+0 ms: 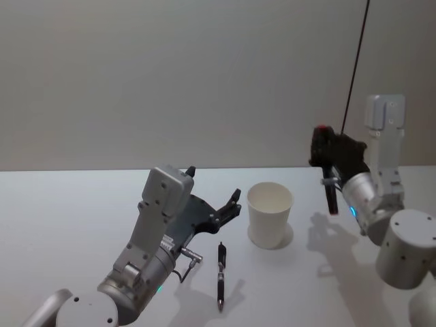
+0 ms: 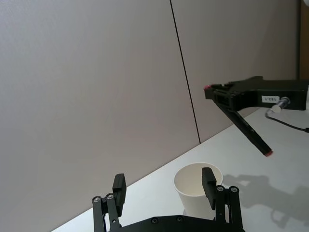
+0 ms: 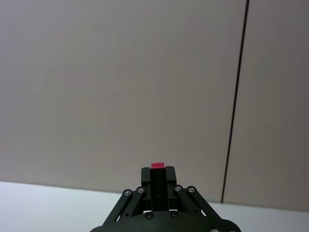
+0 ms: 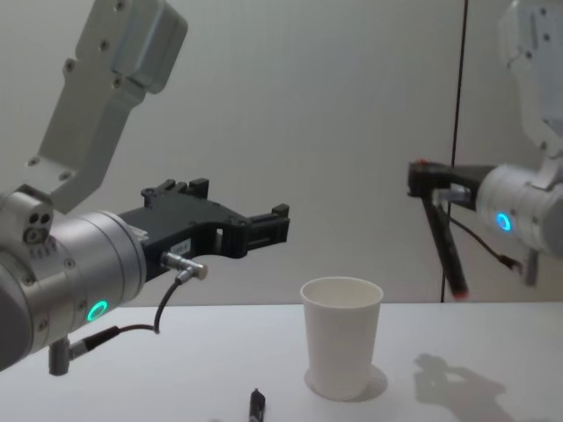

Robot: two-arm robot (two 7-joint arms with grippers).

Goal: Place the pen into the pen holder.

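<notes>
From the chest we see just 1 end of the pen on the table (image 4: 256,403); the bottom edge cuts off the rest. At the right wrist, the right gripper (image 3: 158,175) hides the held pen (image 3: 157,166) except its red end. The body of the left gripper (image 2: 163,178) covers the base of the pen holder (image 2: 190,198).

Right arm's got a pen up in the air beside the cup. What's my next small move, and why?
Probably shift the right gripper toward the robot's left until the pen has its lower tip over the mouth of the pen holder. The pen hangs tilted, tip down, off to its right. The left gripper hovers open on the other side.
</notes>
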